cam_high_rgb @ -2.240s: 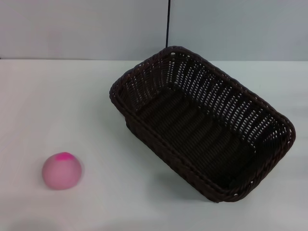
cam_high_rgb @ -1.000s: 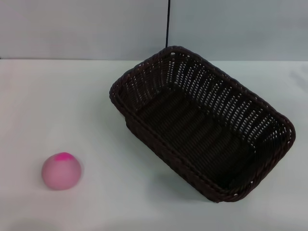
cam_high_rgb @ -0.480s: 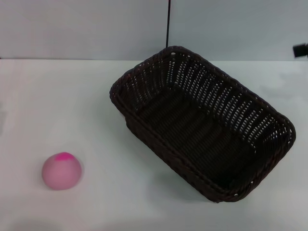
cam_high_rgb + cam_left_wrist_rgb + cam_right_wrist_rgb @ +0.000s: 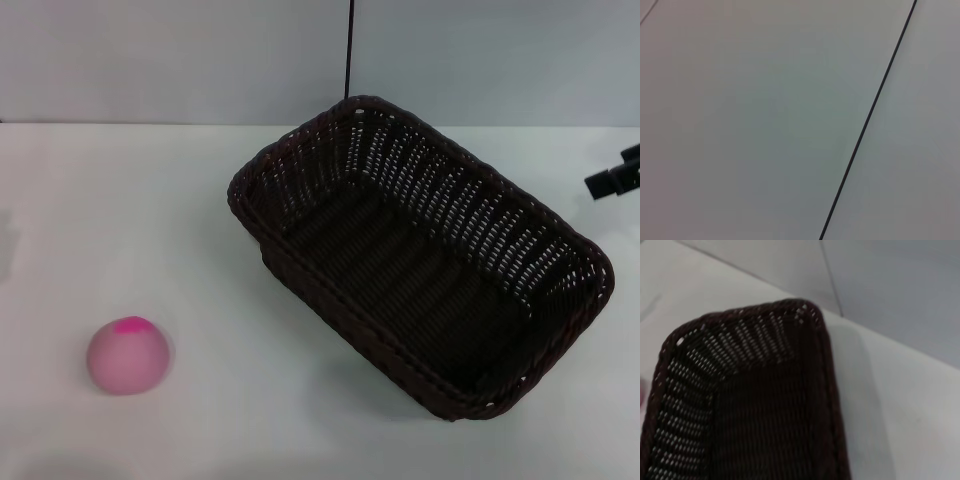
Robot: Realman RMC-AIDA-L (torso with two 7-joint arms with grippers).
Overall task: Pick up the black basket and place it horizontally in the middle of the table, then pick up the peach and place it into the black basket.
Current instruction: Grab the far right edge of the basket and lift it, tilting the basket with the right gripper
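The black basket lies empty on the white table, right of centre, turned diagonally with one corner toward the back wall. Its corner also shows in the right wrist view. The peach sits on the table at the front left, magenta patch up, well apart from the basket. My right gripper is a dark tip at the right edge of the head view, above the table beside the basket's far right side. My left gripper is out of view; its wrist view shows only the wall.
A grey wall with a thin black vertical seam stands behind the table. The seam also crosses the left wrist view. Bare white tabletop lies between the peach and the basket.
My right gripper has come into the head view at the right edge and moved down and inward toward the basket. The basket and the peach have not moved.
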